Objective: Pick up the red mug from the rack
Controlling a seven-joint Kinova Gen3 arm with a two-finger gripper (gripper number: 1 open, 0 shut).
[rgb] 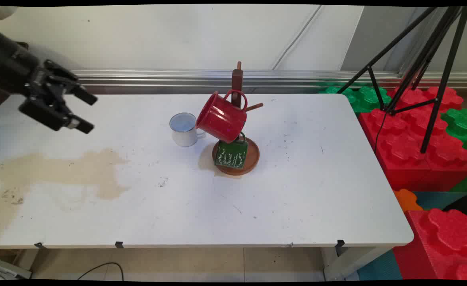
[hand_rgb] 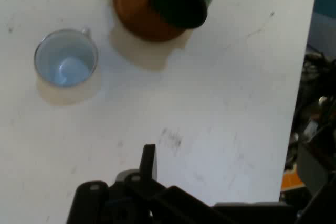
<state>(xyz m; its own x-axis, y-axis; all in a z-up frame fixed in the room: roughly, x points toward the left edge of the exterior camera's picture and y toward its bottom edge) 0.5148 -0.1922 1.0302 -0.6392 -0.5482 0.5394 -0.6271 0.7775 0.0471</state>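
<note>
My black gripper (rgb: 87, 112) hovers open and empty above the table's far left, well away from the mugs. A white enamel mug (rgb: 183, 129) stands upright near the table's middle. Just to its right is a wooden mug tree (rgb: 237, 81) on a round base (rgb: 254, 159). A red mug (rgb: 222, 117) hangs tilted from one of its pegs, and a green mug (rgb: 231, 154) sits low against the base. The hand view looks down on the white mug (hand_rgb: 66, 65), the wooden base (hand_rgb: 131, 17) and the green mug (hand_rgb: 181, 3), with one fingertip (hand_rgb: 149, 157) at the bottom.
My arm's brownish shadow spreads over the table's left part. Off the right edge stand large red and green foam blocks (rgb: 416, 135) and a black tripod (rgb: 428, 59). A metal rail (rgb: 157, 77) runs along the wall behind the table.
</note>
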